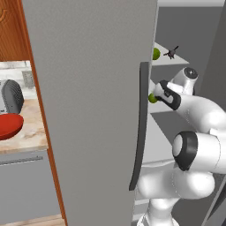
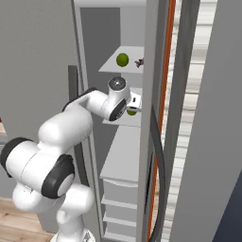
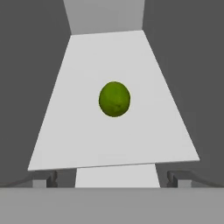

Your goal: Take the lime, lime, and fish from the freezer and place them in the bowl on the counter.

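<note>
Inside the open freezer point(image 1: 88, 110), the end effector point(image 3: 112, 177), jaws spread wide and empty, faces a lime point(image 3: 114, 99) lying on a grey shelf point(image 3: 87, 131). A second lime point(image 2: 122, 59) and the fish point(image 1: 171, 52) sit one shelf higher. The red bowl point(image 1: 9, 126) rests on the bench point(image 1: 31, 132). No lettering is legible.

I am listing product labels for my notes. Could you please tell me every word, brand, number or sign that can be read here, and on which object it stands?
None: no readable text in any view.
The freezer door and shelves are plain grey.
The two limes and the fish carry no label.
The red bowl and the counter carry no writing.
</note>
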You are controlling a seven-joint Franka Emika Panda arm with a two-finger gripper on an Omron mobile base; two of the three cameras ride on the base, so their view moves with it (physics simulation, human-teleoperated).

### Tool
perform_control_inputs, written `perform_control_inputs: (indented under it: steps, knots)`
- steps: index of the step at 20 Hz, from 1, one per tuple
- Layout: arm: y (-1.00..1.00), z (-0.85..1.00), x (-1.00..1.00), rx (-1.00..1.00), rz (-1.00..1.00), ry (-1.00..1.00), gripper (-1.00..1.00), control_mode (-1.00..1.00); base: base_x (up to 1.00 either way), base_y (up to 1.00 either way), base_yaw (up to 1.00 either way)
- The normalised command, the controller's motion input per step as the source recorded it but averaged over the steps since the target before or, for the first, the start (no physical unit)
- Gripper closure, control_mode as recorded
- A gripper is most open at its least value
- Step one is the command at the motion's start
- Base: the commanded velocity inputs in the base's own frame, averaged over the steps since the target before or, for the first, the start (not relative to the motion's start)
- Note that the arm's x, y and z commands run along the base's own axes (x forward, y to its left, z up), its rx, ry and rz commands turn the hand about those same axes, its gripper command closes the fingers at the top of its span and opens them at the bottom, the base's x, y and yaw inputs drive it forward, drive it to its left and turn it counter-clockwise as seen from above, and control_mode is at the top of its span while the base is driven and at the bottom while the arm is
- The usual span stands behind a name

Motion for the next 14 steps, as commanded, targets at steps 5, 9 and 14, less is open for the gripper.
perform_control_inputs:
  steps: [5,9,14]
  knots:
    - [0.0,-0.21,0.42,0.0,0.0,0.03,-1.0,-1.0,0.0,0.0,0.0]
    - [0.0,-0.23,0.44,0.0,0.0,0.02,-1.0,-1.0,0.0,0.0,0.0]
    - [0.0,-0.26,0.43,0.0,0.0,0.01,-1.0,-1.0,0.0,0.0,0.0]
